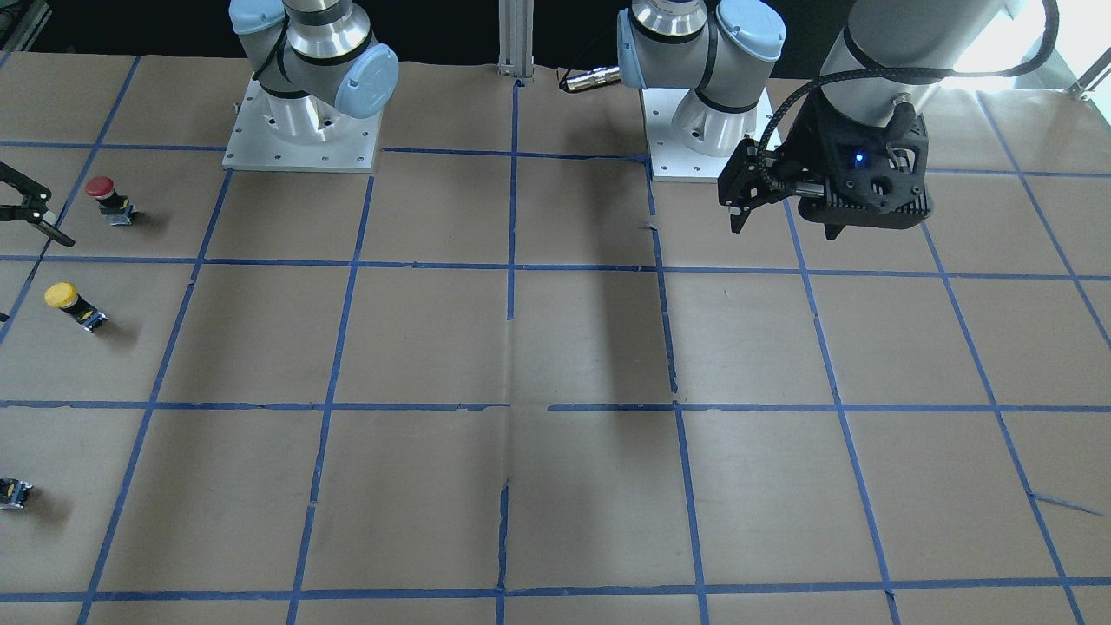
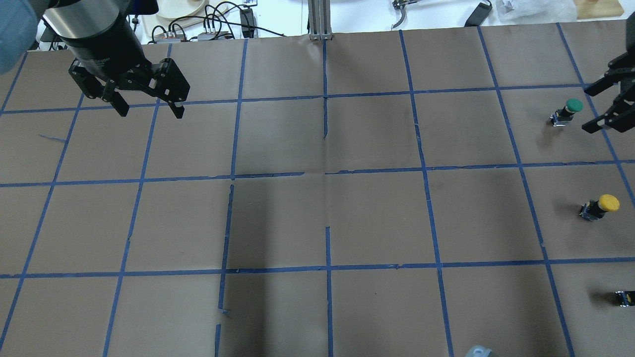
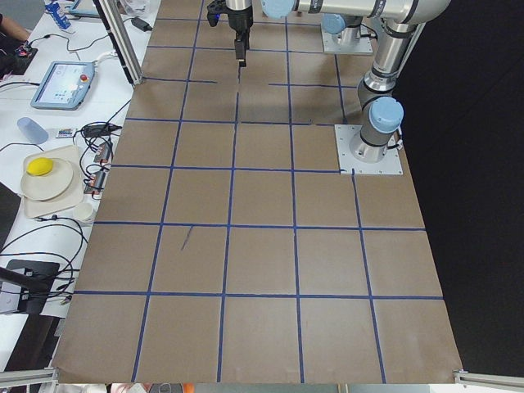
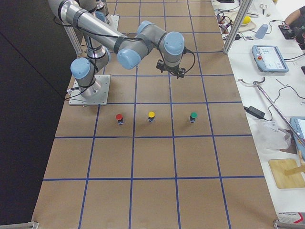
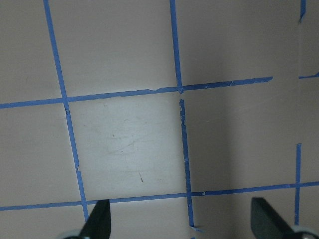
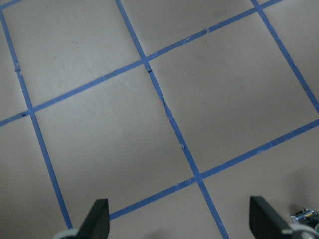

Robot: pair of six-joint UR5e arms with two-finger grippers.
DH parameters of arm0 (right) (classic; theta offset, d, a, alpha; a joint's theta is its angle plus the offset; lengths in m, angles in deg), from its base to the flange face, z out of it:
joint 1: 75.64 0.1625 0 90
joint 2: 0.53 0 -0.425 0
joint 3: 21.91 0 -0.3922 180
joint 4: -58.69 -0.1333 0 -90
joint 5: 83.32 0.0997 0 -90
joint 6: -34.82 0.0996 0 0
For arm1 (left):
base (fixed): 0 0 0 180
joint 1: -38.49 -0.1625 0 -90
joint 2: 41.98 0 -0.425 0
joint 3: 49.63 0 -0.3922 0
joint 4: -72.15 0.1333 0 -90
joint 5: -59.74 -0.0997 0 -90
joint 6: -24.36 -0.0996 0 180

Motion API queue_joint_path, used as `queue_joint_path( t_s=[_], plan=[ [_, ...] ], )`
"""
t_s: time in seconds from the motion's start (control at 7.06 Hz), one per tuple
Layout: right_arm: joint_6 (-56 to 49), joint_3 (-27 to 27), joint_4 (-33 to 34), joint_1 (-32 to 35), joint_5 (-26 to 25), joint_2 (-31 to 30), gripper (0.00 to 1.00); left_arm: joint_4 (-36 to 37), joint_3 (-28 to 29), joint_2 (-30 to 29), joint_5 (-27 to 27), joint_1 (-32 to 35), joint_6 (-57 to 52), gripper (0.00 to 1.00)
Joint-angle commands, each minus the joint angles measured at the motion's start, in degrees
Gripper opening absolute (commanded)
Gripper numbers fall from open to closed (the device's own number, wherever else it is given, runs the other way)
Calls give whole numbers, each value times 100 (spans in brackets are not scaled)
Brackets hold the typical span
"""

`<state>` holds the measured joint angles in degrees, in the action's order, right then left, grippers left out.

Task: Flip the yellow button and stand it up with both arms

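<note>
Both grippers hang spread wide and empty: left gripper [image 2: 150, 113] over the far left squares, right gripper [image 2: 598, 105] up at the right edge. The yellow button [image 2: 601, 205] sits alone in a square at my far right, between the green button [image 2: 570, 108] and the red button [image 1: 106, 194], apart from both. It looks to be standing cap up on its body. My right wrist view catches only a scrap of some button base in its corner; which one, I can't tell.

Risks now. It's tiny against my fingers, so a slightly off-centre close probably clips the dome and squirts it away. The cap [image 1: 61, 295] is round, smooth, glossy plastic, and pads would slide on that curve. The body [image 1: 88, 316] is blocky and black-grey with flat faces, the better place to pinch, I judge. The handover is the danger point: two sets of fingers on so small a part leave little room, and one side letting go before the other has bitten drops it. Standing it on a dome would be wobbly, so it may tip on release. Coming down off-line could bump a neighbour.

Underneath is matt brown paper [image 2: 317, 218] with a blue tape grid [image 2: 327, 267], torn and lifted in spots. It is flat, but could snag a dragged part.
</note>
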<state>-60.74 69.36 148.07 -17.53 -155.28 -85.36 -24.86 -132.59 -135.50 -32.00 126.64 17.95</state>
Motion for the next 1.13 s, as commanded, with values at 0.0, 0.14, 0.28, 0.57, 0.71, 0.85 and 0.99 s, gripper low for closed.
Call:
queue_joint_path(
  t_s=[0.0, 0.14, 0.28, 0.57, 0.71, 0.85, 0.99],
  plan=[
    [1194, -372, -87, 533, 41, 10, 100, 7, -1, 10, -1, -35, -1, 100],
    [1285, -538, -105, 822, -2, 80, 100, 7, -1, 10, 16, -61, -1, 100],
    [1808, -679, -288, 982, -11, 89, 100, -2, -1, 10, 17, -62, -1, 100],
    [3339, -908, -483, 1674, -20, 124, 100, 7, -1, 10, 8, -70, -1, 100],
    [4143, -1005, -491, 1982, -186, 124, 100, -2, -1, 10, 17, -88, -1, 100],
    [4717, -1128, -492, 2359, -735, 107, 100, 7, -1, 10, 8, -97, -9, 100],
    [5897, -1225, -492, 2868, -1132, 124, 100, 7, -1, 10, 8, -97, -9, 100]
  ],
)
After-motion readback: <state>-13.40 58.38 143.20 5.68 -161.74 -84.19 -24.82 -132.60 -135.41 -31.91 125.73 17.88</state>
